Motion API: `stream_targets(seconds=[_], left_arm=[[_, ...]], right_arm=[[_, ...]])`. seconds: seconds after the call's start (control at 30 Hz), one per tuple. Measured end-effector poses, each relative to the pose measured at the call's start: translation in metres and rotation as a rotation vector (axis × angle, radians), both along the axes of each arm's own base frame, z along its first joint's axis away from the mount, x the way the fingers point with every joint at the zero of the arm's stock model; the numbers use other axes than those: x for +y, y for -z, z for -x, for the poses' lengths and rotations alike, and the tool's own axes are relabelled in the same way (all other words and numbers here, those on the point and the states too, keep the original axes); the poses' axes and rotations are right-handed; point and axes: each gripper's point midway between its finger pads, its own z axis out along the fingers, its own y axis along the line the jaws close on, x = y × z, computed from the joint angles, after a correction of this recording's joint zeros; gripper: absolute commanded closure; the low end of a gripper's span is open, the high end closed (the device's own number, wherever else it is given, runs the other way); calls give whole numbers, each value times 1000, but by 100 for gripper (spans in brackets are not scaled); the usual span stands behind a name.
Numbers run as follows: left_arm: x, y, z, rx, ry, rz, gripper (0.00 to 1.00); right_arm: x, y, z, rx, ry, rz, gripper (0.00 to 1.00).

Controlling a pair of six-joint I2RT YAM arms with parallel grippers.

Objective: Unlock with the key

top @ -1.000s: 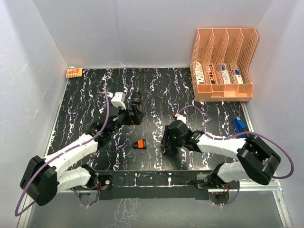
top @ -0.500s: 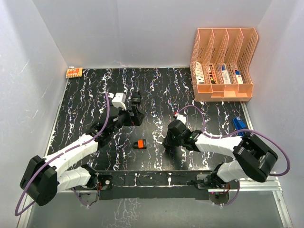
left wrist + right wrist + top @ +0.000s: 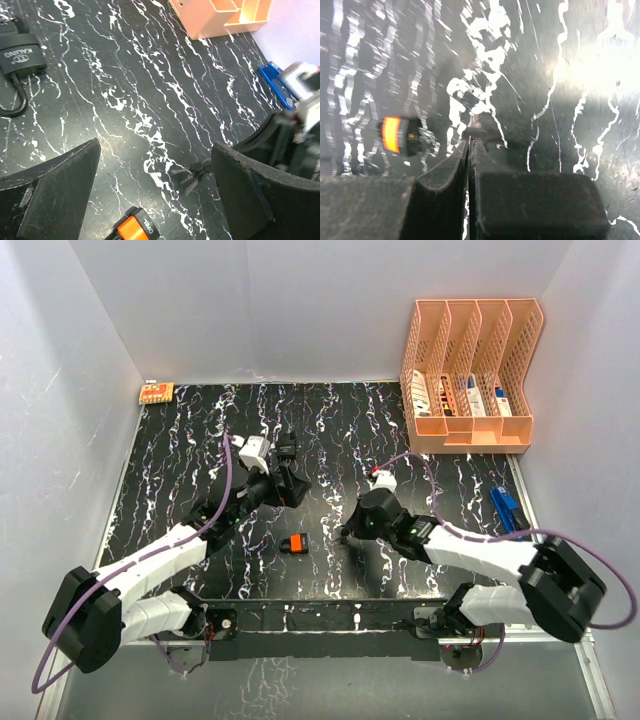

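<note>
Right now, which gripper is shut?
The right gripper: its jaws are pressed together with no gap. The left gripper stands wide open.

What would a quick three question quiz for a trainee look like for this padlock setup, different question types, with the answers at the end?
1. True or false: the left hand and the right hand are both open.
2. Where is the black padlock? A) on the table just beyond the left hand; B) in the pink organizer; C) between the right hand's fingers.
3. What bright colour marks the small object lying between the two arms?
Key: 1 false, the right hand is shut; 2 A; 3 orange.
</note>
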Motion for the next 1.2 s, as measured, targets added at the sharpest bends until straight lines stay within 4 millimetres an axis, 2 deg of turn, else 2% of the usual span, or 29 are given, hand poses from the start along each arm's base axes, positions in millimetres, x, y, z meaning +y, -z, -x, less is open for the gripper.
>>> stream_targets(seconds=[0.17,0.3,0.5,0.87,1.2], left_arm=[[-10,0,7,-14,68,37,12],[-19,-2,16,-39,131,93,16],[-27,11,30,-37,210,129,21],[-40,25,37,-82,318,108,30],[-41,36,31,-227,391,-28,46]], right_arm=[[-1,-66,-17,-223,-5,-87,100],[-7,-91,-23,-323,-10,-82,100],[-11,-108,-30,-387,-15,-45,100],[-2,-137,-37,-442,-60,-52,100],[12,-143,-35,-432,-150,-76,100]])
